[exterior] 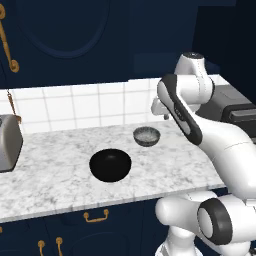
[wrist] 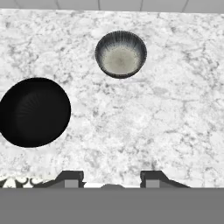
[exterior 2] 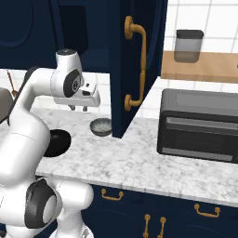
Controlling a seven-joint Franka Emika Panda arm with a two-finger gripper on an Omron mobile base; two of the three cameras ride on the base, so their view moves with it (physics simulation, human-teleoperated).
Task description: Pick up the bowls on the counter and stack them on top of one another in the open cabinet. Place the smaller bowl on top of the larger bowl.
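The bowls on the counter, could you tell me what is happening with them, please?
The white arm's pincer hovers above the white-and-grey marbled counter, jaws apart and holding nothing. The wide glossy black bowl and the small grey speckled bowl both sit apart on the counter, neither yet picked up.

Toaster oven (exterior 2: 200, 125), canister (exterior 2: 188, 45), toaster (exterior: 9, 142)

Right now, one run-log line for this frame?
gripper: open, empty, above counter | larger bowl: on counter | smaller bowl: on counter, apart | stacking: not begun
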